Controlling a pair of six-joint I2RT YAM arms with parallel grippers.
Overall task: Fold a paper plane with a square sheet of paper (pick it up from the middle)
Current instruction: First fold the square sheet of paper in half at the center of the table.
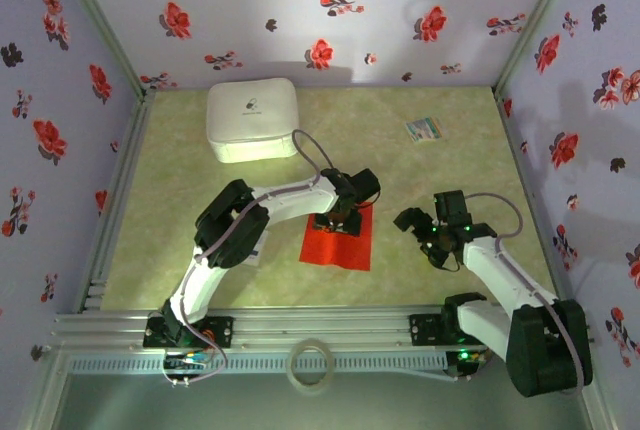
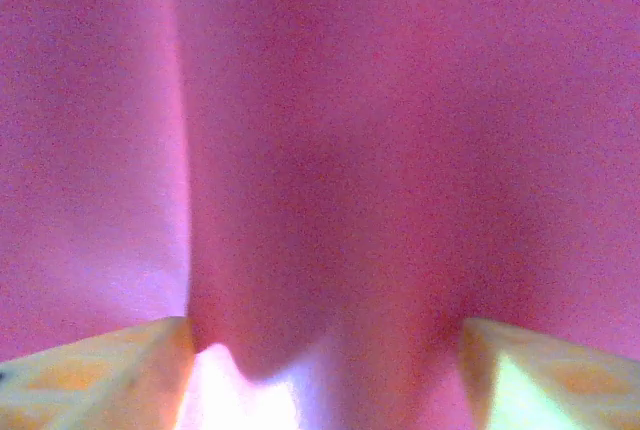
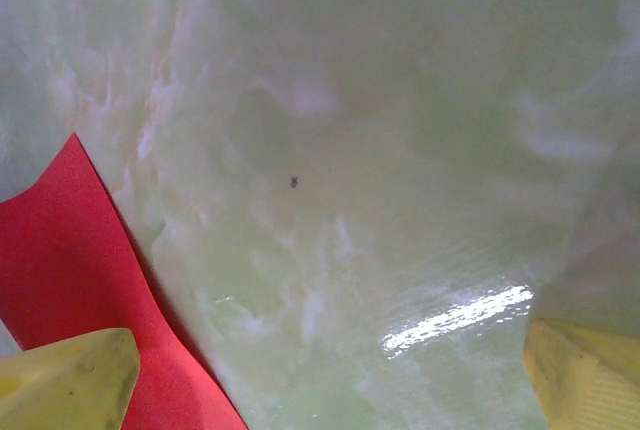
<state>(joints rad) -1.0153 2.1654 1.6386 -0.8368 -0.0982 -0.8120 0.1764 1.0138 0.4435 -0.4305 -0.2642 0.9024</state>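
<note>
You had your left gripper (image 1: pixel 340 218) down on the thin bright red square sheet of paper (image 1: pixel 337 246), fingers (image 2: pixel 120 370) part-spread with paper bulging between them, while your right gripper (image 1: pixel 418 228) hung wide open, sheet just left of it.

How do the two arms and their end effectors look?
Both the left arm and the right arm have white tubular links, black joint housings and a grey looping cable. The left end effector and right end effector are black, with pale yellow fingers.
</note>
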